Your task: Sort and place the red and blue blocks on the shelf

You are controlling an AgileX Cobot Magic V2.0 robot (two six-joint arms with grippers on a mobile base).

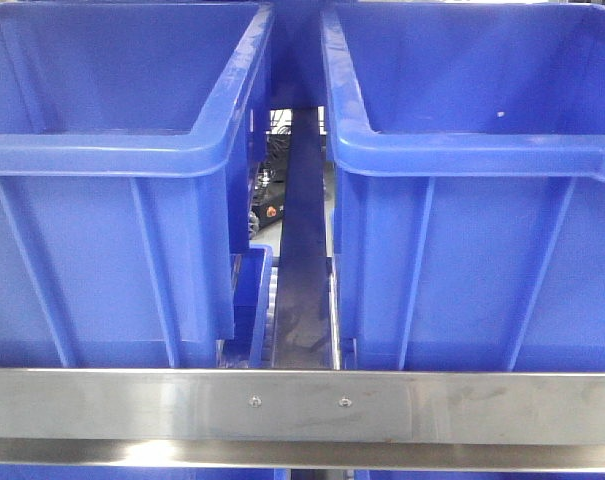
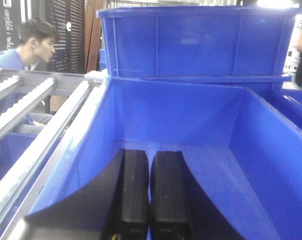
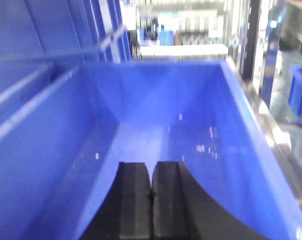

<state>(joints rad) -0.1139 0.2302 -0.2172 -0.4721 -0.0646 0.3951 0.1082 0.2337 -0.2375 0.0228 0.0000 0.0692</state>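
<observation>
Here both the left gripper (image 2: 150,200) and right gripper (image 3: 151,200) hang pinched together and empty over blue bins (image 1: 102,150) on the shelf (image 1: 302,405); no blocks show. Judged best: lift clear of the bin walls first.

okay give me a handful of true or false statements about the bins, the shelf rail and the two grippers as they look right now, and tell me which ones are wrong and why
1. Two large blue bins stand side by side behind the shelf's front rail. True: the left bin and the right bin.
2. The rail bears four screws. False: two small screws show near its middle.
3. The left gripper has its jaws closed, with nothing between them. True.
4. The right gripper holds a red block. False: its jaws are closed and empty, and no block shows in any view.
5. A person shows in the left wrist view. True.
</observation>
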